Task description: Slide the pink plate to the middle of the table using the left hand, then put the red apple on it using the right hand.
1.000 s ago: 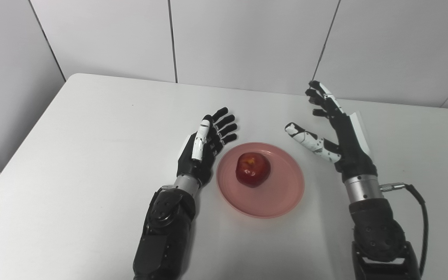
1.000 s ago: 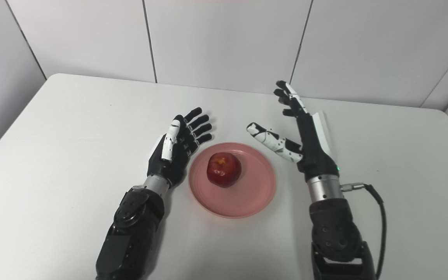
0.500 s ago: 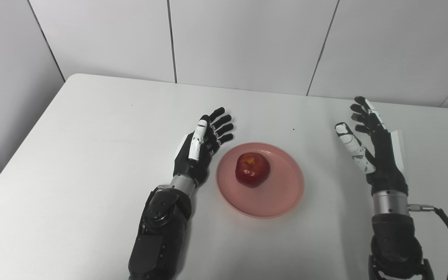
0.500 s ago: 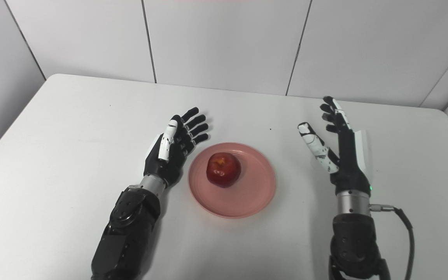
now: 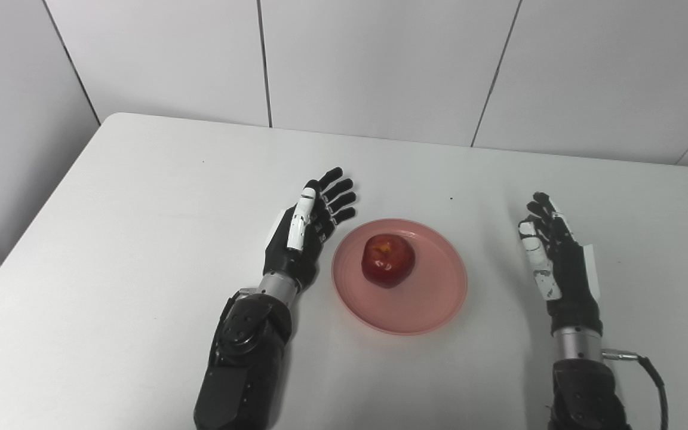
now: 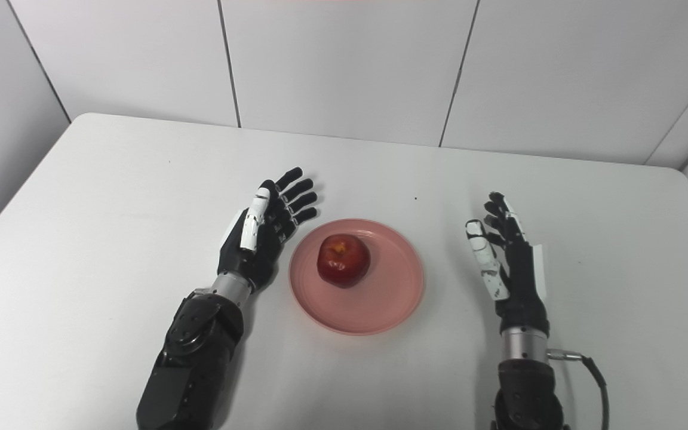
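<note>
A pink plate [image 5: 433,301] lies near the middle of the white table [image 5: 141,197]. On its left half sits a red apple [image 5: 387,260], stem side up. My left hand [image 5: 307,230] rests just left of the plate, open, fingers spread and pointing away, not touching the rim. My right hand [image 5: 556,263] is open too, well to the right of the plate, palm facing left, holding nothing. In the right eye view the apple [image 6: 343,260] and plate [image 6: 392,298] appear between the left hand [image 6: 263,230] and the right hand [image 6: 508,269].
The table's far edge meets a white panelled wall [image 5: 380,65]. A black cable [image 5: 648,370] trails from the right wrist at the bottom right. A small dark speck [image 5: 451,198] lies on the table beyond the plate.
My right hand has pulled back from beside the plate, moving right and toward me. The left hand has drawn back slightly. Plate and apple have stayed put.
</note>
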